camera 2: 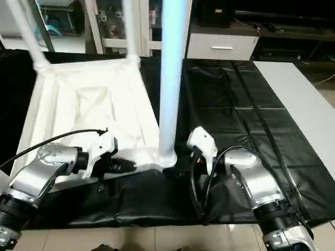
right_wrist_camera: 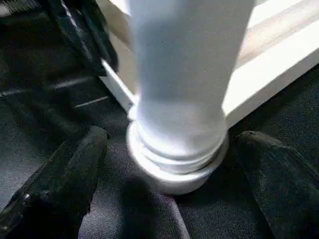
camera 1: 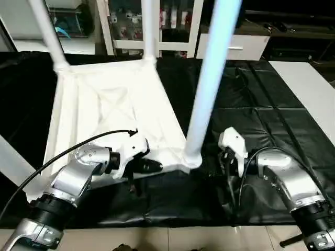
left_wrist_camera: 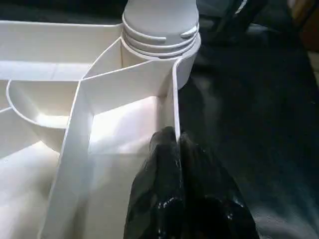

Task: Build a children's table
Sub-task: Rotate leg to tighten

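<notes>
On the black desk (camera 1: 251,104) the tabletop (camera 1: 104,110) lies underside up. Nearest leg (camera 1: 209,78) stands in its corner socket (right_wrist_camera: 174,169); right gripper (right_wrist_camera: 164,164) fingers apart beside it, left gripper (left_wrist_camera: 174,144) fingers together at the tabletop's rim. Judged: leg-seating step; next, confirm tightness.

- The white plastic tabletop (camera 1: 112,112) lies upside down on black sheeting, ribbed underside facing up.
- 4 white tapered legs stand in its corner sockets: 2 at the far corners (camera 1: 47,31) (camera 1: 148,29), 1 at the near right corner (camera 1: 209,78), 1 at the near left (camera 1: 13,164).
</notes>
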Robot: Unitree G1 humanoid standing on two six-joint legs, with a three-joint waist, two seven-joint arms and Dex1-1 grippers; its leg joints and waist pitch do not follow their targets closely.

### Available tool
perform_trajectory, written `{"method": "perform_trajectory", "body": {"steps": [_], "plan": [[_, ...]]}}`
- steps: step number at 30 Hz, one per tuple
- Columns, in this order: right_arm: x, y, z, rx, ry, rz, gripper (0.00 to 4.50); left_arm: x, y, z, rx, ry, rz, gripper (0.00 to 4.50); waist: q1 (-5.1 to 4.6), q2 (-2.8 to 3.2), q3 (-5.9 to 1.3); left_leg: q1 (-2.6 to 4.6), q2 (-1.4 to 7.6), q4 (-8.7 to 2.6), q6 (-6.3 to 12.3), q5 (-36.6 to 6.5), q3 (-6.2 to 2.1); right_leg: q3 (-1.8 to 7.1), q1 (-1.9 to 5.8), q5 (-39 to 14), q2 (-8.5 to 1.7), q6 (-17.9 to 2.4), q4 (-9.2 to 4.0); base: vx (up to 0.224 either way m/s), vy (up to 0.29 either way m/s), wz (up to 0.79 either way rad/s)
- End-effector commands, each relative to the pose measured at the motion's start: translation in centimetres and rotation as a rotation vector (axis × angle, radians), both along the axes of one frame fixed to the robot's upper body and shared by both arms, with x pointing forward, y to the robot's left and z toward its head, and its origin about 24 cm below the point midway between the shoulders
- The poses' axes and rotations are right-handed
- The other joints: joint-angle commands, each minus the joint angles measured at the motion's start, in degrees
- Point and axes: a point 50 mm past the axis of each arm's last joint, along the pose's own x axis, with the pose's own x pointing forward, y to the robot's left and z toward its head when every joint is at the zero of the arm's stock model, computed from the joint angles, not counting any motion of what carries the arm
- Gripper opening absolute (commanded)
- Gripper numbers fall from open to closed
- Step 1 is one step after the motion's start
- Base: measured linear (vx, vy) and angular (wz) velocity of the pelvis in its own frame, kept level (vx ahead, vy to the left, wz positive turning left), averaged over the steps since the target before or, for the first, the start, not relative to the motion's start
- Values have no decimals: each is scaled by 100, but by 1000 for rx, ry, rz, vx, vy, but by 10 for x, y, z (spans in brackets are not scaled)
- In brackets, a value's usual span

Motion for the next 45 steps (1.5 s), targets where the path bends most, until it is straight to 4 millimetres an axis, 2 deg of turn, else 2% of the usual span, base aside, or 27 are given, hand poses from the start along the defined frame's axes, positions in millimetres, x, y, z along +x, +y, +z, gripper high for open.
{"method": "perform_trajectory", "body": {"steps": [1, 8, 10, 17, 21, 22, 25, 28, 32, 38, 40, 42, 43, 44, 45], "plan": [[6, 2, 5, -30, -38, -2, 443, -11, -6, -7, 18, 70, -84, 0, -22, 9, -320, 144, 231, -441, 91, -1509, -92, 192, 229, -1250, -226, -1301, -352, 0, 0, 0], [8, 5, 7, -29, -40, 33, 443, -11, -7, -5, 22, 73, -77, 0, -31, 5, -334, 132, 216, -410, 169, -1324, -82, 190, 253, -969, -220, -1373, -324, 0, 0, 0], [9, 6, 7, -20, -40, 39, 429, -11, -7, -5, 24, 72, -75, 0, -27, -17, -338, 132, 218, -403, 199, -1278, -77, 189, 259, -926, -220, -1390, -321, 0, 0, 0], [8, 6, 6, 1, -23, 66, 366, -11, -6, -5, 30, 78, -72, 0, -21, -5, -346, 134, 218, -389, 255, -1174, -79, 185, 269, -831, -221, -1435, -302, 0, 0, 0], [6, 5, 5, 4, -12, 72, 350, -12, -6, -6, 36, 84, -74, 0, -19, -5, -350, 131, 215, -380, 297, -1113, -78, 181, 276, -759, -218, -1464, -289, 0, 0, 0], [6, 5, 5, 4, -11, 73, 325, -12, -6, -6, 36, 85, -74, 0, -18, -7, -348, 133, 215, -379, 297, -1117, -77, 183, 274, -786, -222, -1466, -293, 0, 0, 0], [6, 4, 4, 5, -7, 75, 315, -13, -6, -6, 38, 88, -76, 0, -20, -8, -356, 131, 213, -372, 302, -1102, -78, 180, 279, -769, -219, -1474, -287, 0, 0, 0], [6, 4, 3, 8, -2, 76, 280, -13, -6, -7, 39, 92, -78, 0, -18, -6, -353, 137, 215, -373, 298, -1119, -78, 179, 275, -787, -217, -1474, -289, 0, 0, 0], [5, 5, 2, 13, 6, 84, 273, -14, -6, -7, 41, 99, -82, 0, -18, -6, -360, 134, 213, -365, 325, -1034, -77, 177, 281, -666, -213, -1503, -274, 0, 0, 0], [9, 6, 0, 14, -15, 38, 270, -15, -5, -8, 41, 106, -80, 0, -25, -8, -356, 131, 210, -366, 304, -1102, -79, 174, 275, -787, -219, -1494, -281, 0, 0, 0], [15, 6, -2, 5, -37, -30, 270, -14, -7, -8, 33, 100, -64, 0, -52, -11, -336, 126, 208, -380, 212, -1325, -86, 177, 264, -1078, -222, -1441, -312, 0, 0, 0], [27, 11, -9, -8, -79, -190, 270, -4, -14, -12, 15, 51, 14, 0, -110, -19, -301, 104, 197, -409, 70, -1653, -105, 172, 253, -1601, -226, -1314, -354, 0, 0, 0], [30, 14, -11, -2, -85, -243, 270, 1, -18, -13, 8, 22, 55, 0, -164, -28, -260, 103, 173, -428, -77, -1989, -128, 154, 237, -2279, -230, -1112, -425, -53, 3, -9], [34, 21, -15, 13, -88, -326, 270, 9, -24, -16, -11, -10, 123, 0, -165, -22, -268, 137, 173, -423, -162, -2133, -153, 144, 229, -2574, -242, -1006, -444, -53, 3, -9], [35, 23, -17, 18, -87, -352, 270, 11, -27, -16, -19, -17, 142, 0, -190, -27, -258, 213, 165, -405, -254, -2443, -166, 136, 153, -3080, -248, -825, -526, -66, 5, -5]]}}
